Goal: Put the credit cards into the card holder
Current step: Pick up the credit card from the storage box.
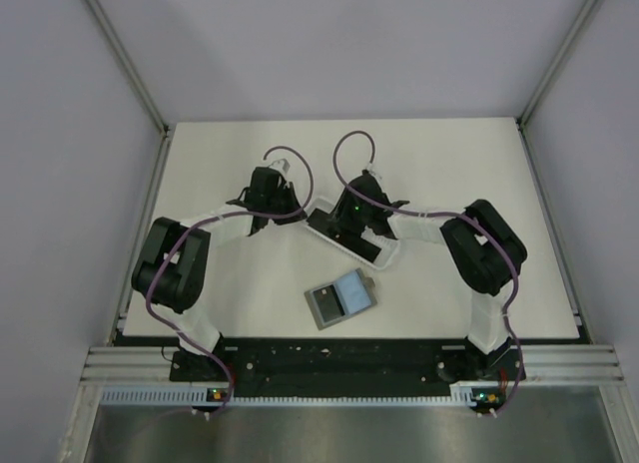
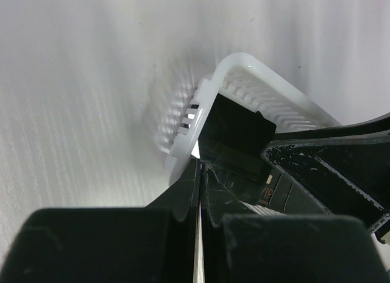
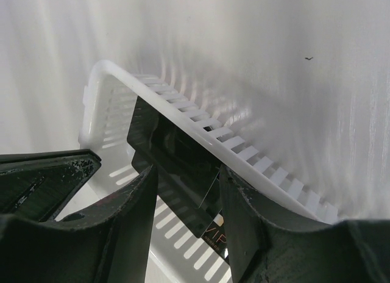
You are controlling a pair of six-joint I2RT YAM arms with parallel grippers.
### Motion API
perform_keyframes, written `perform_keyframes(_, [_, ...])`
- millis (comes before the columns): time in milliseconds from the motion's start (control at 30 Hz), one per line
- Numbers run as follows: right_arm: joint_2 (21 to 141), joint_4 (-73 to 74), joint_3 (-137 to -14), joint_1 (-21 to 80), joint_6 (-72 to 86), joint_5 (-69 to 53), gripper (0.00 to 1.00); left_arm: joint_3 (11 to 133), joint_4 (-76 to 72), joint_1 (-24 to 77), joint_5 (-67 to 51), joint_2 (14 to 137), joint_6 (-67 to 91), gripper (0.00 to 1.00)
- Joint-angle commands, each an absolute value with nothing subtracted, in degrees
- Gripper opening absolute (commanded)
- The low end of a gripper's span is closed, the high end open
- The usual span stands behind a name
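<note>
Low, left end effector [image 2: 200, 168] pinched, right end effector [image 3: 186, 180] in tray [image 3: 183, 112]

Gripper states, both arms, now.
Left gripper: shut, nothing seen between its fingers.
Right gripper: open, jaws either side of a black credit card in the white tray; contact cannot be told.

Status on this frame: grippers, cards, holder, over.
Left gripper shut at end of white tray. Right gripper open, straddling credit cards in the tray. Card holder open, apart from both. Nothing blocking.
</note>
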State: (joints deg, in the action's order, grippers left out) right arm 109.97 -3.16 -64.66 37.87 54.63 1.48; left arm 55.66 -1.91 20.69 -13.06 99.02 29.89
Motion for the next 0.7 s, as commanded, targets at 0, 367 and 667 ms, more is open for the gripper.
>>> perform_keyframes(0, [112.1,-5.4,-65.5,38.7,53.5,2.3,0.46,55.0,-4.7,20.9,-14.1,99.5,29.9,0.0])
perform_keyframes(367, [109.9,-16.3,-60.8,39.2,52.1,0.3,0.46,55.1,-5.0,21.3,-14.4,99.9,30.1,0.0])
perform_keyframes(667, [108.5,-24.3,-57.5,39.7,51.5,-2.6,0.46,55.1,-5.0,21.4,-14.5,100.2,30.0,0.0])
